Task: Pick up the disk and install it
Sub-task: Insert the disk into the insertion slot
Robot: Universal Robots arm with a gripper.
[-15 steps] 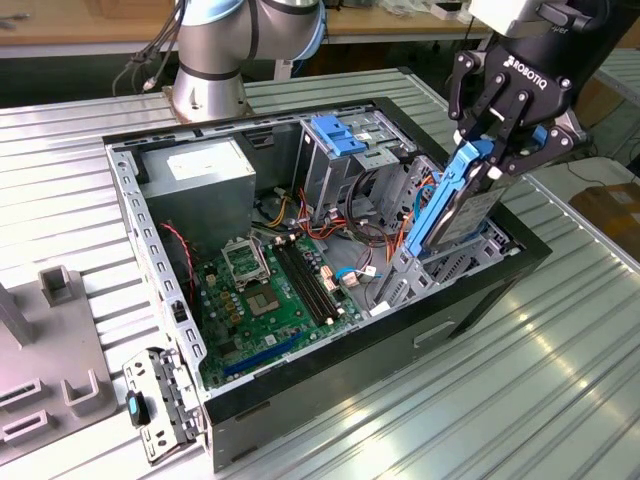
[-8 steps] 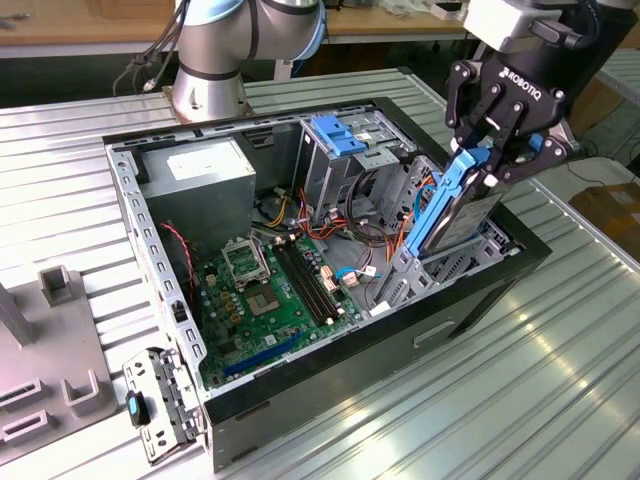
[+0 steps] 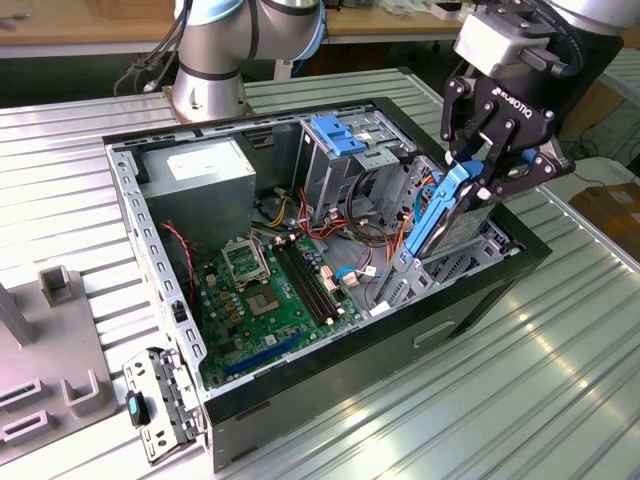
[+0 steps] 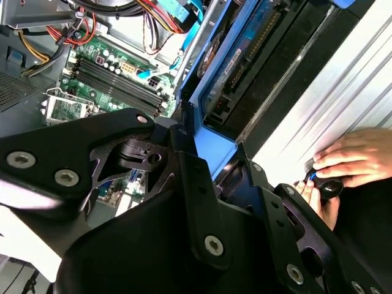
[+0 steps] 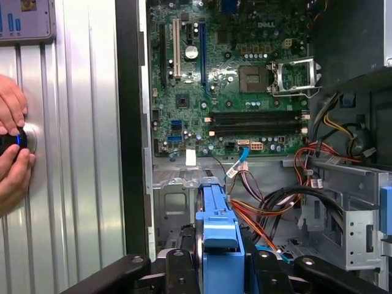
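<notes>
The disk (image 3: 443,218) is a dark slab edged by a bright blue bracket. It stands on edge, tilted, with its lower end down in the metal drive bay (image 3: 430,265) at the exterior view's right end of the open computer case (image 3: 330,380). My gripper (image 3: 476,172) is shut on its upper end, one black finger on each side of the blue bracket. In the first wrist view the disk (image 5: 218,228) runs away from my gripper (image 5: 218,272) into the bay. In the second wrist view the disk (image 4: 240,54) lies beyond the gripper (image 4: 211,160).
Inside the case lie a green motherboard (image 3: 275,300), a power supply (image 3: 205,170), orange and red cables (image 3: 335,235) and a tall drive cage with a blue latch (image 3: 340,135). A person's hands (image 5: 12,144) rest on the ribbed table beside the case. Grey fixtures (image 3: 60,290) stand at the exterior view's left.
</notes>
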